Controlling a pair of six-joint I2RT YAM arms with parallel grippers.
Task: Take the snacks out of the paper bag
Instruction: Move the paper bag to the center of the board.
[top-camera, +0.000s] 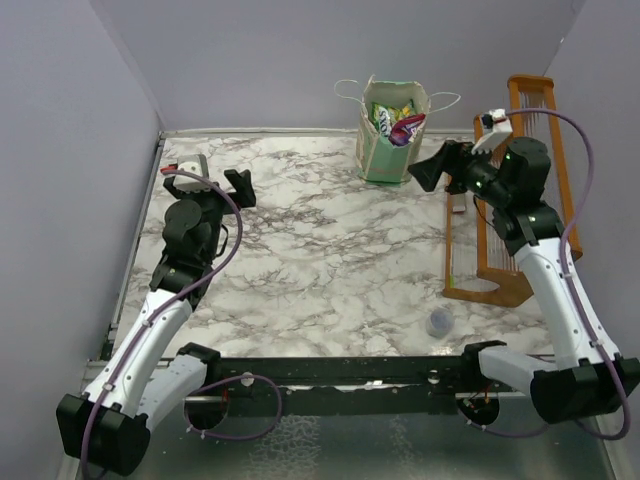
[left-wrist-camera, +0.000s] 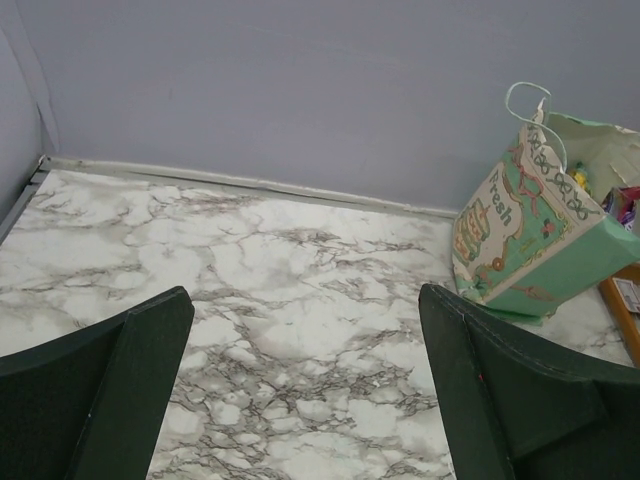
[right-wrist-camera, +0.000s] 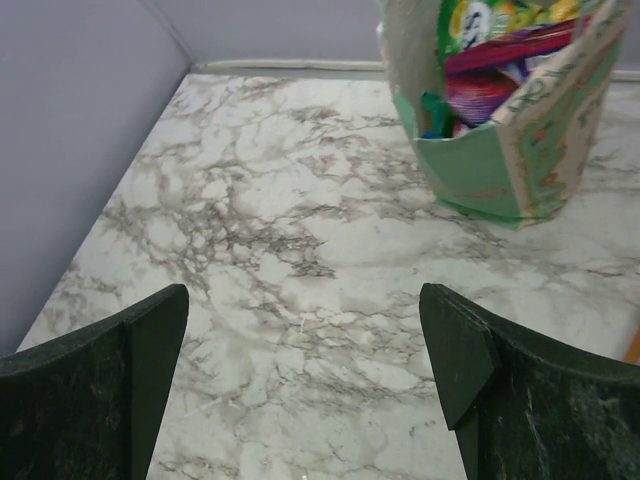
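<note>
Paper bag (top-camera: 393, 140): stands at the far edge of the marble table (top-camera: 320, 270), right of centre, upright with its mouth open upward and its string handles splayed to either side.
Snacks (top-camera: 398, 122): all inside the bag. Green, yellow and purple-pink packet tops poke out of the mouth, standing on end, so their long axis runs roughly up and down.
Right gripper (top-camera: 432, 170): jaws spread wide with nothing between them, hanging just beside the bag's right side.
Left gripper (top-camera: 220, 178): also spread wide and empty, at the far left, well apart from the bag.
Key relation: the bag lies just left of the right claw and slightly farther. In the right wrist view it sits ahead, offset to the right of the finger gap.
Nearer arm: the right one, by a clear margin. I judge that it must rise and come in over the mouth to reach a packet top.
Writing: "Fresh" reads on the bag's cream panel in the left wrist view. The print on the packets is too small to read.
Other items: a wooden rack (top-camera: 520, 200) on the right and a small grey cap (top-camera: 439, 322) near the front.
</note>
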